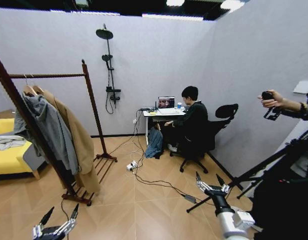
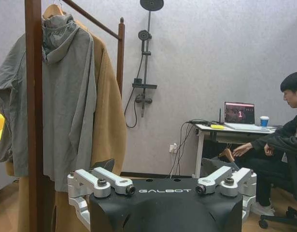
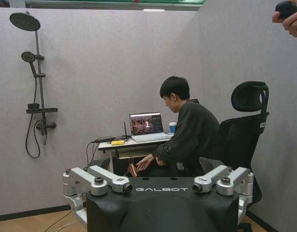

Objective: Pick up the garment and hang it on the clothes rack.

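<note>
Head view has my left end effector [image 1: 58, 214] low at the near left, fingers spread wide and holding nothing, just short of the foot of the clothes rack [image 1: 88, 85]. My right end effector [image 1: 210, 180] sits low at the near right, also spread open and empty, above the wooden floor [image 1: 143, 210].

On the rack's top bar hang a grey hoodie [image 1: 51, 125] and, right behind it, a long tan coat [image 1: 81, 140], the two pressed together. From my left wrist view, the hoodie [image 2: 61, 96] and coat [image 2: 109, 111] hang close in front of me, beside the near post.

Where the black jacket is I cannot tell. A dark blue cloth [image 1: 155, 142] hangs beside the desk [image 1: 164, 114] at the far wall, too small to identify.
</note>
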Available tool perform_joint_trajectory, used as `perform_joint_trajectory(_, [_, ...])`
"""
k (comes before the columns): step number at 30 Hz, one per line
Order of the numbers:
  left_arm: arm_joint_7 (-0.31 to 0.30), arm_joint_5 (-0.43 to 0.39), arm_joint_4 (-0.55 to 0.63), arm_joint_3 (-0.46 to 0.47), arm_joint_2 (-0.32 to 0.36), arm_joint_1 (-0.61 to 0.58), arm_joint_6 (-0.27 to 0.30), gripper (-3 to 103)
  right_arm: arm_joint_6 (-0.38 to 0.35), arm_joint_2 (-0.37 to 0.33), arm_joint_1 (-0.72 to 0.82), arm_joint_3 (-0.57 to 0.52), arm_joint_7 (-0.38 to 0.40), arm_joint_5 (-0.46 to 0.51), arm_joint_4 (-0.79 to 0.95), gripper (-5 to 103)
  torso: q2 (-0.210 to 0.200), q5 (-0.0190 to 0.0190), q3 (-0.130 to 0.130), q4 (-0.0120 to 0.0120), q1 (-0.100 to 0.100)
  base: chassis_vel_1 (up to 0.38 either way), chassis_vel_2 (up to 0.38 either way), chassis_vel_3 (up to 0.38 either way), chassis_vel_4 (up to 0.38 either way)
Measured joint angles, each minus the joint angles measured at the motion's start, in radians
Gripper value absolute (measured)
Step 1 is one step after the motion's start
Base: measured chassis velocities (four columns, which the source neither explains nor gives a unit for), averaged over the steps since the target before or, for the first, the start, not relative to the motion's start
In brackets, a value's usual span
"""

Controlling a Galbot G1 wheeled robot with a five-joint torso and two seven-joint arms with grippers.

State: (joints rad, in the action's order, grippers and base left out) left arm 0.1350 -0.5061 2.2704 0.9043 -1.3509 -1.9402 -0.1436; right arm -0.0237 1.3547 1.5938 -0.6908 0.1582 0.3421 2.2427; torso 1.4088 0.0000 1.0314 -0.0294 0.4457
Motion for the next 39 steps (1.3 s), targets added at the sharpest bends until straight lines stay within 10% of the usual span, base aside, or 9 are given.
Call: perform_joint_trajectory(39, [0.000,0.000,0.000,0.000,0.000,0.000,0.000,100,0.011,0.000,-0.004,-0.002,-0.016,0.015,0.006,100,0.000,-0.0001,0.000,0.0000,0.000,-0.022,0.022,0.025,-0.024])
